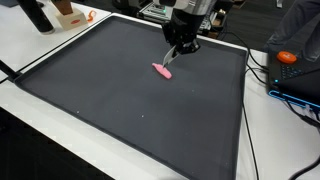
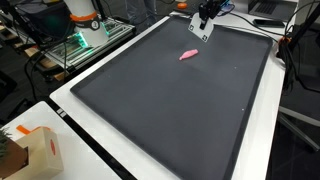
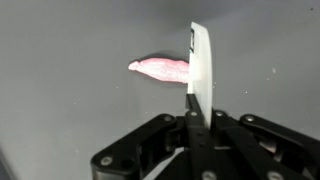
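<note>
We have gripper [image 1: 173, 56] low over dark mat [image 1: 90, 100], fingers [image 3: 195, 115] closed on a flat white piece. Pink piece [image 3: 160, 69] sits just beside them at 9 o'clock. Approach stage, we judge. A grasp of the pink piece calls for opening and recentring.

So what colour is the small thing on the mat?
Pink object, clearest in the wrist view.

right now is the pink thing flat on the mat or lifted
Flat: the pink thing lies on the dark mat, gripper by one end.

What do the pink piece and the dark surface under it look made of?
Pink piece: perhaps soft rubber or clay, matte; its outline is rounded, tapered and irregular. Dark mat: seemingly fabric or foam, matte; even tone, no glare.
</note>
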Controlling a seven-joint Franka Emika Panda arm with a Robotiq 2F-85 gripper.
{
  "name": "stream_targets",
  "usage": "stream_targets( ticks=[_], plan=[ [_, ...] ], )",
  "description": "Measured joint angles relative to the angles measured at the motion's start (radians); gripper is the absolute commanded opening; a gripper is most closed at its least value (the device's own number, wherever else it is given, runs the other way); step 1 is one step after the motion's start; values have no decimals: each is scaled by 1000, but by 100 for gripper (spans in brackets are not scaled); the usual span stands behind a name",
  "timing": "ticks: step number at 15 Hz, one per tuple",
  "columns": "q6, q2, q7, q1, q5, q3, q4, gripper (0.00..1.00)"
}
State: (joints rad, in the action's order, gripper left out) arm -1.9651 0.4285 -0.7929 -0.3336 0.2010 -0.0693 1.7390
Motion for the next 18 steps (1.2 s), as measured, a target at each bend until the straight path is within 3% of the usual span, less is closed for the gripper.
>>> stream_targets(
  ticks=[9, 18],
  plan=[
    [-31, -227, 49, 55, -34, -6, 182, 4],
    [-31, -212, 48, 58, -26, -11, 173, 1]
  ],
)
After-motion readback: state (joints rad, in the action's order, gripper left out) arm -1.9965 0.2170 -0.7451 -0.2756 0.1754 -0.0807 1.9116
